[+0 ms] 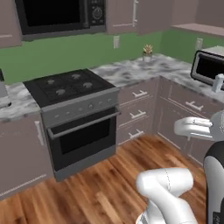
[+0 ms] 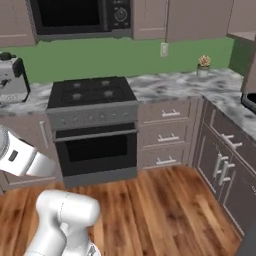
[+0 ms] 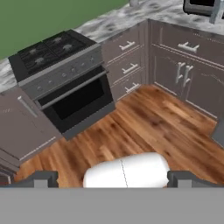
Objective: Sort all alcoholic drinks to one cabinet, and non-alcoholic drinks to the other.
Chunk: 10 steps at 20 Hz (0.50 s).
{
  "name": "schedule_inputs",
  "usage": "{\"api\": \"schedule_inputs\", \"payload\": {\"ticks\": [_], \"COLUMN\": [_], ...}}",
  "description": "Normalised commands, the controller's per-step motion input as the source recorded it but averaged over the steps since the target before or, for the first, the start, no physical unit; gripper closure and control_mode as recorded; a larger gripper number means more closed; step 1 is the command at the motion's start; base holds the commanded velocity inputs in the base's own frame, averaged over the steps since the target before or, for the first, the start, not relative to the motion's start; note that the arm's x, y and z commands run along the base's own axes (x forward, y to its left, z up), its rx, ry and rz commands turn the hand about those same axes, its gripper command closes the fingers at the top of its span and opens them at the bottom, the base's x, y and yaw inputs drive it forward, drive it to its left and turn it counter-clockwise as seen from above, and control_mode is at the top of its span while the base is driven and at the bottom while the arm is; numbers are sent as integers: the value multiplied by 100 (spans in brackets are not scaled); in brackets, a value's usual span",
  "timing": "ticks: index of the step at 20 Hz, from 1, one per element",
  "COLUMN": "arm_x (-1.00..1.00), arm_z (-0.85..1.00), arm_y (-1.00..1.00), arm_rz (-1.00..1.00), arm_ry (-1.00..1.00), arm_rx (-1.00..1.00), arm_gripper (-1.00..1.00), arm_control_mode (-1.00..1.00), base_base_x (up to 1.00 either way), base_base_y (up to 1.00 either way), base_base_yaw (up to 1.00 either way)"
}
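Observation:
My gripper [image 3: 113,180] is open, its two dark fingertips [image 3: 43,179] spread wide with nothing between them, held high over the wooden floor and looking down at the kitchen corner. A slim pale-blue container [image 1: 217,83], one of the non-alcoholic drinks, stands on the right counter in front of the toaster oven [image 1: 208,65]; it also shows at the hand view's top right corner [image 3: 216,11]. The alcoholic drinks are out of view. Wall cabinets [image 1: 122,15] hang above the counter, the one over the right counter open and the others closed, and closed base cabinet doors [image 3: 181,72] sit under the right counter.
A black stove with oven [image 1: 70,87] stands at centre left under a microwave [image 1: 61,15]. A small potted plant [image 1: 147,52] sits at the back of the marble counter [image 1: 127,72]. A coffee machine [image 2: 12,77] stands left of the stove. Wooden floor [image 3: 144,122] lies open ahead.

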Motion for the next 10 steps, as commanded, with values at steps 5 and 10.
{"api": "schedule_inputs", "payload": {"ticks": [5,10], "arm_x": [0,0], "arm_z": [0,0], "arm_y": [0,0], "arm_rz": [0,0], "arm_ry": [0,0], "arm_rx": [0,0], "arm_gripper": [-100,-100], "arm_control_mode": [100,100], "base_base_x": [100,65], "base_base_y": [-1,-9], "base_base_yaw": [23,-24]}}
